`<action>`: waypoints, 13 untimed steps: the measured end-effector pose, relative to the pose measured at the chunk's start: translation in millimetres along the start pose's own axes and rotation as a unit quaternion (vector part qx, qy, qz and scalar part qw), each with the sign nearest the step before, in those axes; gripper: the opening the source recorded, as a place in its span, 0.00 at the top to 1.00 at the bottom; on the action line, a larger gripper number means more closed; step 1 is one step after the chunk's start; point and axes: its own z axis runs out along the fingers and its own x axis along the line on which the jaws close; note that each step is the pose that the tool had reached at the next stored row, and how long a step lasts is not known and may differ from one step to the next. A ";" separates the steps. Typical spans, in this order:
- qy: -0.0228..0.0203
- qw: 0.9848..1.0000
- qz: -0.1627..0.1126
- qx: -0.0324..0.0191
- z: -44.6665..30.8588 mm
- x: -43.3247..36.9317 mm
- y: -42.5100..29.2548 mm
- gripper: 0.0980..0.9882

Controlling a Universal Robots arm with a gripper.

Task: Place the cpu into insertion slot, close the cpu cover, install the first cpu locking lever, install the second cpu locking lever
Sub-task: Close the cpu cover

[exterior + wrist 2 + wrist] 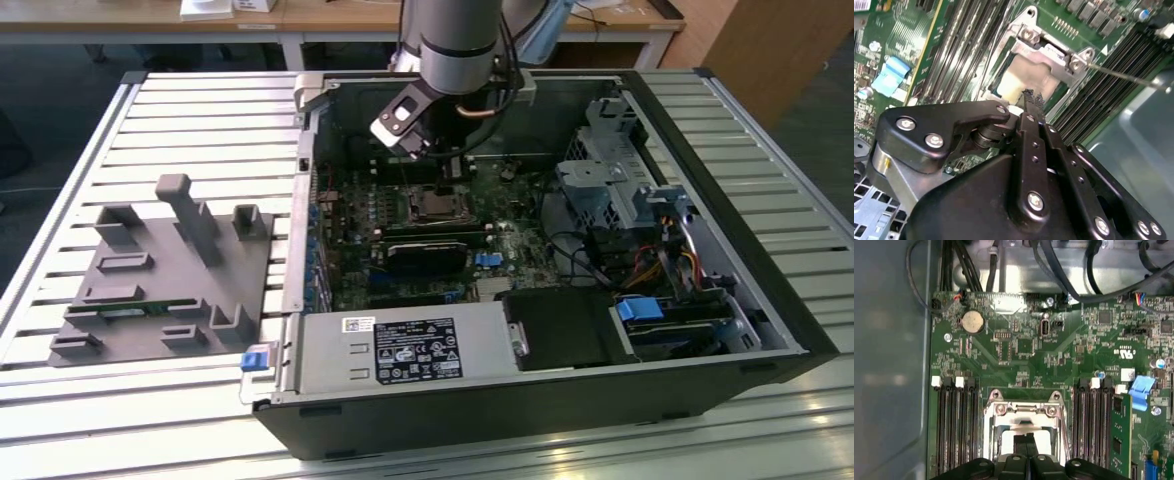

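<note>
1. Fingers [1030, 140] of the gripper [1026, 95] clenched tip to tip, nothing seen between them; poised at the cpu [1013, 82], contact not discernible.
2. cpu seated in the insertion slot [434, 205], at 3 o'clock of the grey fixture [160, 270] on the worktop [200, 110], exterior view.
3. cpu cover [1021, 411] apparently down around it; thin locking lever [1129, 75] standing clear, seemingly unlatched.
4. Judged: first-lever step in hand. Calls for a precise catch on that thin rod.
</note>
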 end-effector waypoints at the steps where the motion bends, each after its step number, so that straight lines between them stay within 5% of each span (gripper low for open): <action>1: 0.000 1.000 0.000 0.000 0.8 0.0 -1.5 0.99; 13: 0.000 1.000 0.000 0.000 5.6 -0.1 -23.8 0.99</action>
